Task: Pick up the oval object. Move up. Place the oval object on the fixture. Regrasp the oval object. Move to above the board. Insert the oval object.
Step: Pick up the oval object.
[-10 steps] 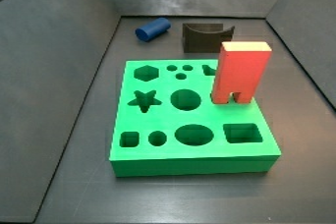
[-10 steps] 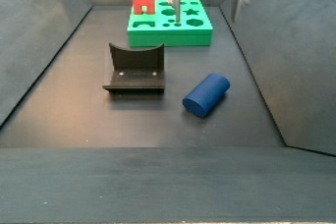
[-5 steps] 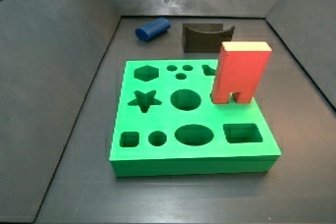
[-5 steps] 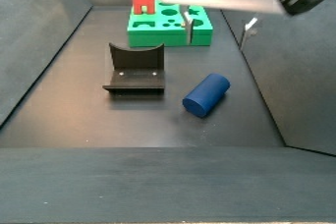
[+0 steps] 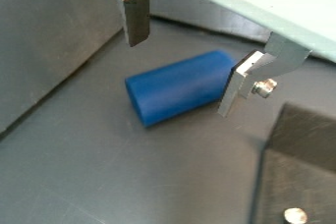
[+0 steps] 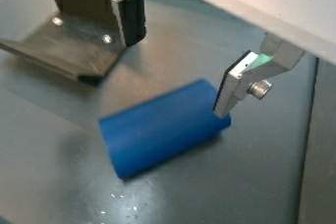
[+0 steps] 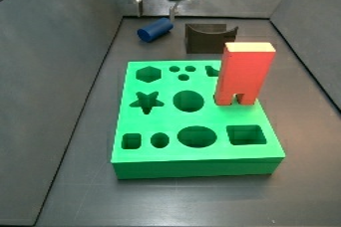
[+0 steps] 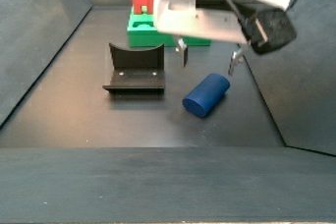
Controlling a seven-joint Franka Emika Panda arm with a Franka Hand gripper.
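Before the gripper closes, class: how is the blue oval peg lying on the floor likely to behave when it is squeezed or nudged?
The oval object lies on its side with rounded flanks, so a nudge may rock or roll it. Its surface looks smooth, so it might slip between the pads. It looks solid and probably stays stiff. The gripper is open, a finger on either side of it, above the floor in a side view.

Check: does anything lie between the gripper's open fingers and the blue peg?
Nothing: in both wrist views the gripper hangs above the blue peg, only bare floor around it.

The dark table (image 7: 80,141) carries the green board (image 7: 193,121), the fixture (image 8: 134,69) and the oval object (image 8: 205,94), under the open hand (image 8: 207,59).
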